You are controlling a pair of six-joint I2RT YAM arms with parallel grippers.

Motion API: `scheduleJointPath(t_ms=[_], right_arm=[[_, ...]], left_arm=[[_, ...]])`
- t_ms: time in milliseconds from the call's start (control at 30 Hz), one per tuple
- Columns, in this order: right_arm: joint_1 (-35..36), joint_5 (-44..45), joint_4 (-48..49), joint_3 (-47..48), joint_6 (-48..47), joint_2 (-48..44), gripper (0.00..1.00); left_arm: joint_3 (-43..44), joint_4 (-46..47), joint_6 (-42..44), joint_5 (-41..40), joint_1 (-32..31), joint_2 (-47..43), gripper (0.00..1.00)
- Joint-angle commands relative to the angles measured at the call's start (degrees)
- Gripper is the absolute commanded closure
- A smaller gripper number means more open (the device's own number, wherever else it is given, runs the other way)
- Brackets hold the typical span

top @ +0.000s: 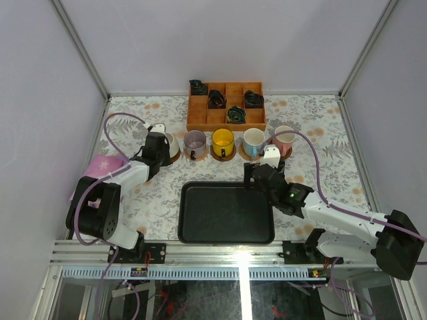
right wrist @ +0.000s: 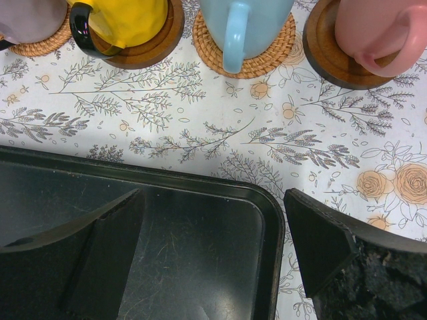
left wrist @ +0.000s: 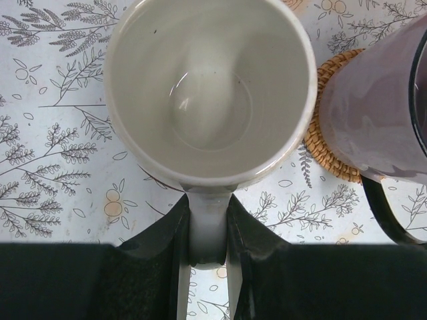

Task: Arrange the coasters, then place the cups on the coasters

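Cannot see beneath the cream-white ceramic mug from the left wrist. Loses the right side of the mauve-purple ceramic mug past that view's edge. Cannot identify the small dark objects in the far wooden compartment box.

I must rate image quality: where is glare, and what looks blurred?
Top external view: a glare streak crosses the metal rail near the black tray. Left wrist view: the cream cup is sharp; the left gripper on its handle looks dark and soft. Right wrist view: only dull sheen on the tray.
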Motion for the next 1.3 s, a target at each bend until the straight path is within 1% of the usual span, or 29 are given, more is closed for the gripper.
scheduleJointPath(t_ms=[0,400,1000,1267], right_arm=[[-0.53,1.25,1.22,1.85,0.14,-0.4,0.08],[-0.48,1.18,1.13,1.59,0.65,-0.33,0.08],[-0.5,-0.06,1.22,1.72,1.61,0.48,0.08],[-0.47,-0.52,1.43,1.85,1.84,0.87,0.08]], left_arm=[[3.22,9.1,1.02,-0.21,0.72,0.48,1.0],[2.65,8.52,1.0,-1.1,1.08,1.6,1.0],[0.28,7.02,1.34,-4.03,1.29,-0.5,1.0],[0.01,6.39,1.26,-3.52,1.26,-0.66,1.0]])
